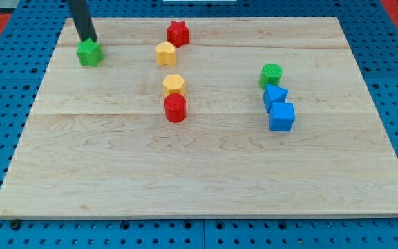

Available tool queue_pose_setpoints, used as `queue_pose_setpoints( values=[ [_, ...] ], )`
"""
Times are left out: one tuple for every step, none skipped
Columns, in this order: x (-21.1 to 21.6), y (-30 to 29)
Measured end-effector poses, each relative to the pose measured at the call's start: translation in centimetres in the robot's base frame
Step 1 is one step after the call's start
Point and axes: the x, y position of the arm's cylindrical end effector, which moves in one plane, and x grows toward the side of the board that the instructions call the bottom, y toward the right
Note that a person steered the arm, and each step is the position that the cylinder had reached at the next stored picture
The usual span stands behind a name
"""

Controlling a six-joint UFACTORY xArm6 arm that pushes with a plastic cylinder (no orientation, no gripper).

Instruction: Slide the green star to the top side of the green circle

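The green star (89, 53) lies near the board's top left corner. My tip (88, 39) stands at the star's top edge, touching or almost touching it. The green circle (271, 74) stands at the view's right, far from the star, with a blue block directly below it.
A red star (177, 32) and a yellow block (165, 53) lie at the top middle. A second yellow block (174, 85) and a red cylinder (175, 108) lie below them. Two blue blocks (275, 95) (282, 116) sit below the green circle. The wooden board (206, 180) lies on a blue pegboard.
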Motion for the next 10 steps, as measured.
queue_pose_setpoints(
  values=[
    [-1.3, -2.2],
    [-1.7, -7.5],
    [3.6, -4.4],
    [4.3, 2.2],
    [4.8, 7.1],
    [4.8, 11.3],
    [5.5, 14.8],
    [8.9, 13.7],
    [8.0, 16.5],
    [6.6, 15.4]
  ],
)
